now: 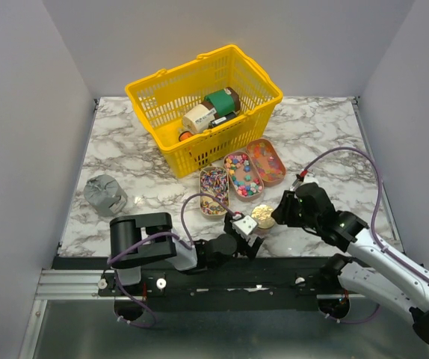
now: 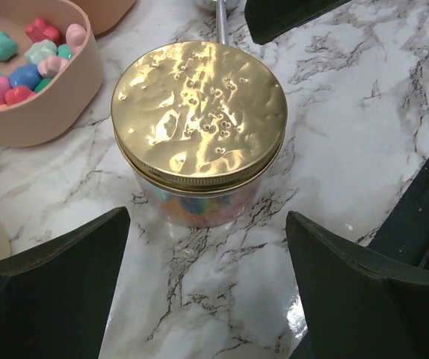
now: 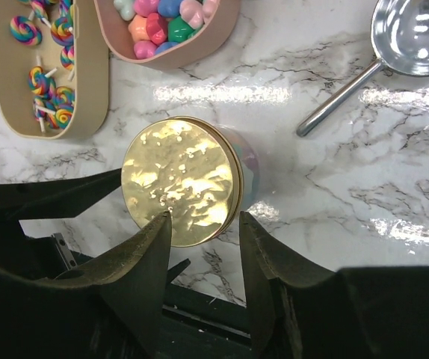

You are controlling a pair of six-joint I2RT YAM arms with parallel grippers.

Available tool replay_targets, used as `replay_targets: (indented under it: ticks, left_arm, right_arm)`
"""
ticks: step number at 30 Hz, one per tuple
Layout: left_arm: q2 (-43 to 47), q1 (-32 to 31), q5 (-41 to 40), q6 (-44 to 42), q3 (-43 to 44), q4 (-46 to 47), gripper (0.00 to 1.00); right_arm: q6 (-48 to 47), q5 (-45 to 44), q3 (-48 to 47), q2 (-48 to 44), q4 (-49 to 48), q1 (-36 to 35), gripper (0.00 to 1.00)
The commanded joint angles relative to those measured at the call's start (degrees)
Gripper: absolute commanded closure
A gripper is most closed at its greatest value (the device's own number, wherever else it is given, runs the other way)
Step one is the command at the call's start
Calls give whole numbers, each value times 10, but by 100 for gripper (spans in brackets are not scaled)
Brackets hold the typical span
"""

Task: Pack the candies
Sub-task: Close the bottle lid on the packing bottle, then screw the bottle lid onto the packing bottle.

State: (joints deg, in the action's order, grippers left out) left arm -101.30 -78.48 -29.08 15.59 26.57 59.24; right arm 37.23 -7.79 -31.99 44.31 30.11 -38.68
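Note:
A glass jar with a hammered gold lid (image 1: 263,215) stands near the table's front edge, its lid on; it holds mixed coloured candies (image 2: 197,207). More candies lie in three oval trays: striped lollipops (image 1: 214,190), pastel sweets (image 1: 243,174) and orange-red ones (image 1: 267,163). My left gripper (image 2: 207,258) is wide open and empty, with the jar (image 2: 199,112) just ahead of its fingertips. My right gripper (image 3: 205,221) hovers over the jar (image 3: 181,179), jaws apart, one fingertip over the lid and the other just past its rim.
A yellow basket (image 1: 263,96) with bottles and cans stands behind the trays. A metal spoon (image 3: 412,34) lies right of the jar; its handle (image 2: 220,19) shows behind the jar. A grey crumpled object (image 1: 105,194) sits at the left. The pink tray (image 2: 46,112) is near the jar.

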Motion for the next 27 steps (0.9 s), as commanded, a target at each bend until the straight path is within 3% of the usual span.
replay_targets:
  ticks: [1, 12, 27]
  left_arm:
    - [-47, -2, -28, -95, -3, 148, 1]
    - [-115, 9, -1, -114, 27, 211, 1]
    - [-178, 45, 20, -106, 34, 328, 1]
  right_arm:
    - [-8, -3, -15, 18, 12, -4, 51]
    - [-1, 13, 13, 85, -33, -3, 57]
    - [13, 24, 39, 90, -39, -3, 62]
